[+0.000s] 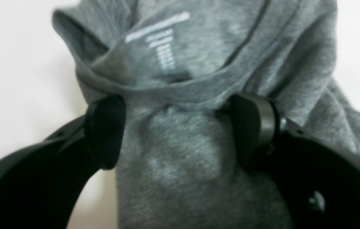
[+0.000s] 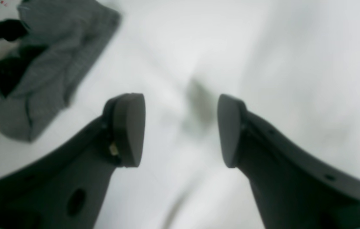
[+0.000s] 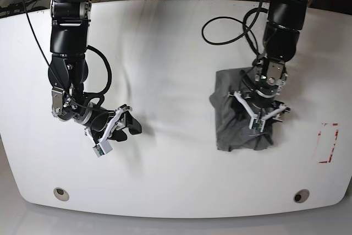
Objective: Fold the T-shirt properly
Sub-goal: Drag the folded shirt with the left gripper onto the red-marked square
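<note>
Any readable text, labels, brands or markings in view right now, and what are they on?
Printed neck label inside the T-shirt collar: white lines, too blurred to read.
Red rectangular outline on the table at its edge: a marking, no words.
Nothing else legible.

arms: black jointed segments, looped black cables
left gripper [image 1: 178, 130]: curved black fingers, rounded pads, small screw holes
right gripper [image 2: 180, 130]: matching dark fingers

- T-shirt [image 3: 237, 119]: heather grey, unpatterned; pale printed label lines inside the neck [image 1: 161, 41].
- Table [image 3: 176, 53]: plain white.
- Marking [image 3: 328, 142] on table: red outline.
- Cables [image 3: 231, 28]: black.
</note>
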`<state>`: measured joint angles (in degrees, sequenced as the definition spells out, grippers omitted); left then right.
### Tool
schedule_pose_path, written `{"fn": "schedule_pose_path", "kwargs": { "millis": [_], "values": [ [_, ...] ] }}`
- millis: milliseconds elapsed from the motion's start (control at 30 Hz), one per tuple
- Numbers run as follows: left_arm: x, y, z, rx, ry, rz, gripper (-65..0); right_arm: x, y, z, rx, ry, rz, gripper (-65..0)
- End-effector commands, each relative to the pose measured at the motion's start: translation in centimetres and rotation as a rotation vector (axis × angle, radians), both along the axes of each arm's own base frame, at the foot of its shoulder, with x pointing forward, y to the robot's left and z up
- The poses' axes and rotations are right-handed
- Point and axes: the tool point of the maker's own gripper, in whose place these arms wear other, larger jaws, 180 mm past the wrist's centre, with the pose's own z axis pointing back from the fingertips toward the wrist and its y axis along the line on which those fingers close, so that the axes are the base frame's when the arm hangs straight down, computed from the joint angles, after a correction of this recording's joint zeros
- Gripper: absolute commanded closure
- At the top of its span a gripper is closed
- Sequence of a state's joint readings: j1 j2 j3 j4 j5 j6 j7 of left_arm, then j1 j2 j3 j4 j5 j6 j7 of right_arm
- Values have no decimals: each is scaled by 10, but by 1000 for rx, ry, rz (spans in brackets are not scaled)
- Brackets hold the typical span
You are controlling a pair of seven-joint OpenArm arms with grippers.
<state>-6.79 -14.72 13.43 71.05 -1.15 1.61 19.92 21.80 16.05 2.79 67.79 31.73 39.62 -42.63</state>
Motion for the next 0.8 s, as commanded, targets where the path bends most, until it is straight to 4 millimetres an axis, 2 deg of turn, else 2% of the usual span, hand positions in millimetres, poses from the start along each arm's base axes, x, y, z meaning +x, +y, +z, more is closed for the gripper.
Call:
{"fn": "schedule_pose_path", "kwargs": {
  "millis": [0,167,267,467,767],
  "values": [
    [-22,54,-14,103,110,59,-483,14,-2,26,20,-76,-3,-349],
    [-36,109,-7,156,151,55,-479,14,-1,27,22,-77,-2,-349],
    [-49,149,2,223,185,40,-479,14,-1,27,22,-77,-2,-349],
    [-68,206,18,316,241,36,-479,8,-2,19,20,-60,-2,-349],
    [-81,272,43,342,231,57,-479,1,-1,10,21,-38,-2,-349]
  ]
}}
